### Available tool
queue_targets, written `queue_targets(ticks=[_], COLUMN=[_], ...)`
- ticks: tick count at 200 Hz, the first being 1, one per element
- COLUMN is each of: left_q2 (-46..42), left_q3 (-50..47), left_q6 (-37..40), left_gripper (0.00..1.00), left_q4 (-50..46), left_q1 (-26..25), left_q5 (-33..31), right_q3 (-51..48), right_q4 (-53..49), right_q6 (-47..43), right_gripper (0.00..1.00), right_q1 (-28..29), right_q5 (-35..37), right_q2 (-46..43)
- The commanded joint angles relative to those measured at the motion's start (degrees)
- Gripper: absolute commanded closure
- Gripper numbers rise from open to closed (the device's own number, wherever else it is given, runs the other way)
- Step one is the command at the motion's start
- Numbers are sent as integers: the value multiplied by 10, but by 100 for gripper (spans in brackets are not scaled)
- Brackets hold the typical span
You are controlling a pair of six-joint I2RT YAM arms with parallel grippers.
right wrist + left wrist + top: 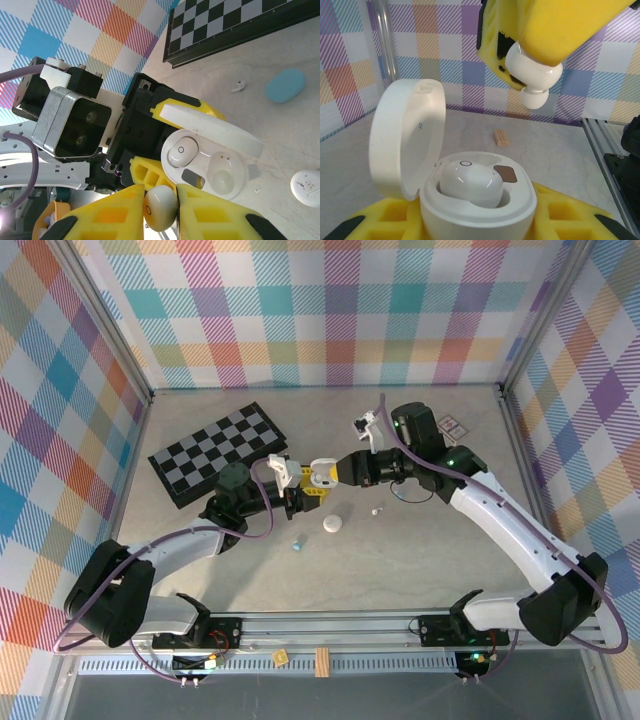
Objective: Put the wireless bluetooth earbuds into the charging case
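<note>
Roughly halfway, by the look of it: the charging case (480, 212) is held up over the middle of the worktop (420, 560), its lid (407, 135) tipped back, with one white earbud (470, 182) seated in its socket and the neighbouring socket (227, 172) bare. The left fingers (560, 220) are closed on the case body from both sides. The right fingers (115, 212) are narrowed on a second white earbud (160, 207), pinched at their tips and hanging just above the open case without touching it. What is left here is lowering that bud into the bare socket, letting go and probably shutting the lid. Toward the near edge lie a blue case (285, 85) and a small white round case (307, 187), with a loose bud (239, 86) just beside the blue one, and another tiny white bud (377, 510) lies under the right arm, so more pairs likely wait. A chessboard (222, 453) sits toward the far-left corner, well apart. Nothing lies between the held bud and its socket, though the raised lid and the seated bud crowd the opening — the broad fingers leave little room for error.
</note>
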Motion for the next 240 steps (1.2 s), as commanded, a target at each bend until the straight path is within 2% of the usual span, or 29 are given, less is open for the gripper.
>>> queue_targets(ticks=[1, 39, 112, 187, 208, 223, 240], left_q2=[8, 13, 9, 12, 12, 12, 12], left_q3=[15, 11, 11, 14, 14, 14, 15], left_q6=[-14, -35, -43, -45, -46, -47, -47], left_gripper=[67, 67, 67, 67, 67, 67, 67], left_q4=[49, 86, 97, 104, 105, 105, 106], left_q1=[-6, -7, -6, -7, -7, -6, -7], left_q5=[19, 19, 23, 15, 16, 16, 17], right_q3=[6, 4, -5, -5, -6, -5, 0], right_q4=[28, 29, 32, 38, 21, 17, 13], right_q6=[-10, -13, -12, 4, -3, -4, -3], right_gripper=[79, 79, 79, 78, 75, 67, 64], right_q1=[-4, -8, -15, -15, -15, -15, -15], right_q5=[-19, -17, 3, -35, -17, -7, -6], right_q2=[8, 21, 29, 48, 45, 41, 37])
